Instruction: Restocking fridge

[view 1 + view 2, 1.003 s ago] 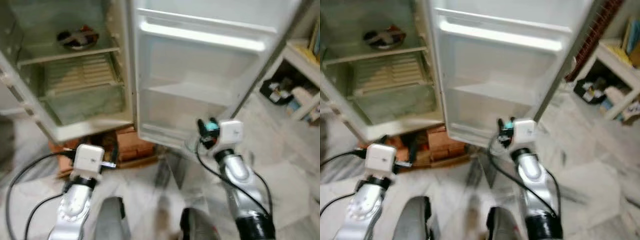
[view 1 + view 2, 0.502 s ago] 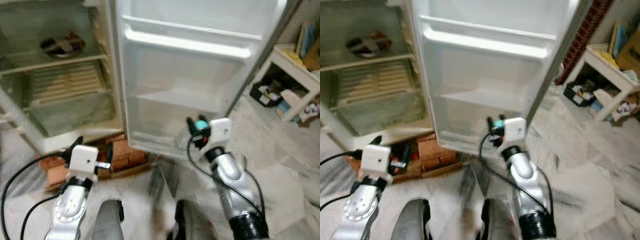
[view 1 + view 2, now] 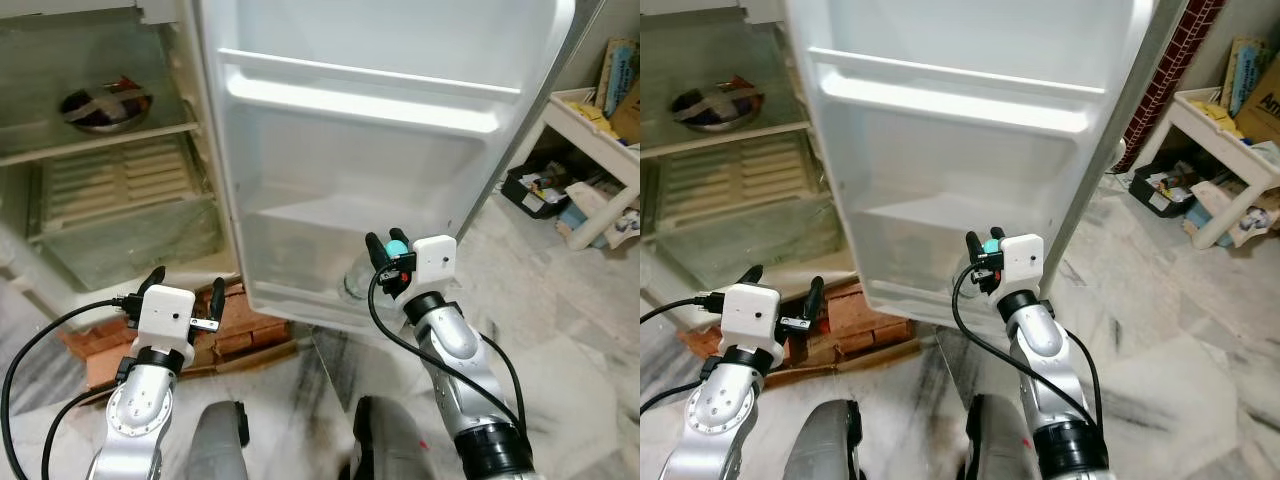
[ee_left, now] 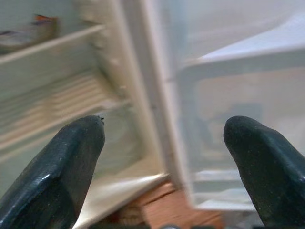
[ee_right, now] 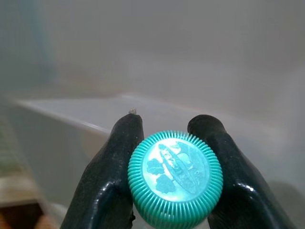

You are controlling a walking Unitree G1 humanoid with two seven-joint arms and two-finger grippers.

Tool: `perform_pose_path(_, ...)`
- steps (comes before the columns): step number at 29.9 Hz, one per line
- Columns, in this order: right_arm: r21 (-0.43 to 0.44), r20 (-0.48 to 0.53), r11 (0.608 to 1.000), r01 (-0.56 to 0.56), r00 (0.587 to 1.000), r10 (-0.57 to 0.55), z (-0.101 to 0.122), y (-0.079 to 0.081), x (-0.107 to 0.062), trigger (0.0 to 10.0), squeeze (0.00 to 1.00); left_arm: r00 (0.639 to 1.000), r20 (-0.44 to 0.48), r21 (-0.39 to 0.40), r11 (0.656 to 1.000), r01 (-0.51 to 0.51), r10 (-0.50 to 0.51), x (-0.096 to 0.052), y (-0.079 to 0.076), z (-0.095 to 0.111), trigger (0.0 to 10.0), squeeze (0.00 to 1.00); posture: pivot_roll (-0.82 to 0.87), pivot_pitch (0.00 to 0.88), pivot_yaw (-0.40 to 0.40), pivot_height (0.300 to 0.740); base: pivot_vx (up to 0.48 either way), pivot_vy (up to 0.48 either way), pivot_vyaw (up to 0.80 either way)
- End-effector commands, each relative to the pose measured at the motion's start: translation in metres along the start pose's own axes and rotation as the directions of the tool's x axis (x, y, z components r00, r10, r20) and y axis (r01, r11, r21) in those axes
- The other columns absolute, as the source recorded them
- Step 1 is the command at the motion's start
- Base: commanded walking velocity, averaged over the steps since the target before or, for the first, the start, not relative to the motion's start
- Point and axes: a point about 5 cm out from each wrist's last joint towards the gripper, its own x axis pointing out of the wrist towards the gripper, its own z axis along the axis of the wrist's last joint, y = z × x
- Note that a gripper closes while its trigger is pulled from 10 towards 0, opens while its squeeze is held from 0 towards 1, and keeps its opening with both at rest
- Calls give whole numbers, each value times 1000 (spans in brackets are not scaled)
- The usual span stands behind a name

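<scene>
Before the open fridge door (image 3: 380, 150), the right hand (image 3: 385, 252) pinches a teal-capped bottle (image 5: 175, 177); the left hand (image 3: 182, 296) gapes wide, empty.

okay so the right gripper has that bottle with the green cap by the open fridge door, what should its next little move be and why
Probably ease forward and lower the bottle into the bottom shelf of the white fridge door. The right gripper is shut on the clear bottle with a teal ribbed cap, held at that shelf's front rail, and the bottle looks not yet seated.

No readable text; teal bottle cap (image 5: 175, 177) embossing illegible.
</scene>
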Motion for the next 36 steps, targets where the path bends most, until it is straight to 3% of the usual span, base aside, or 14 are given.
perform_pose_path(1, -8, 28, 1000, 20, 999, -20, 5, -3, 2, 10000, 0, 1000, -4, 10, 1000, -5, 5, -1, 3, 0, 10000, 0, 79, 93, -55, 617, 461, 0, 0)
perform_pose_path(14, -2, 7, 1000, 12, 1000, -12, -1, 1, 2, 10000, 0, 1000, -9, 12, 1000, -4, 4, -3, 3, -1, 10000, 0, 95, 92, -58, 617, 99, 0, 0)
perform_pose_path(19, 1, 11, 1000, 4, 1000, -4, -1, 4, 5, 10000, 0, 1000, -12, 17, 1000, -6, 7, -3, 4, -1, 10000, 0, 96, 115, -48, 592, 0, 0, 0)
perform_pose_path(25, 1, 19, 1000, -4, 1000, 4, -1, 8, 10, 10000, 0, 999, -28, 38, 999, -32, 33, -11, 9, -3, 10000, 0, 102, 119, -39, 552, 0, 0, 0)
perform_pose_path(30, 5, 30, 1000, -21, 999, 21, -1, 14, 13, 10000, 0, 996, -57, 68, 995, -69, 73, -23, 17, -9, 10000, 0, 112, 132, -42, 552, 0, 0, 0)
perform_pose_path(36, -17, 47, 999, -48, 998, 49, 3, 19, 22, 10000, 0, 994, -69, 61, 995, -75, 80, -24, 17, -9, 10000, 0, 117, 151, -47, 552, 0, 0, 0)
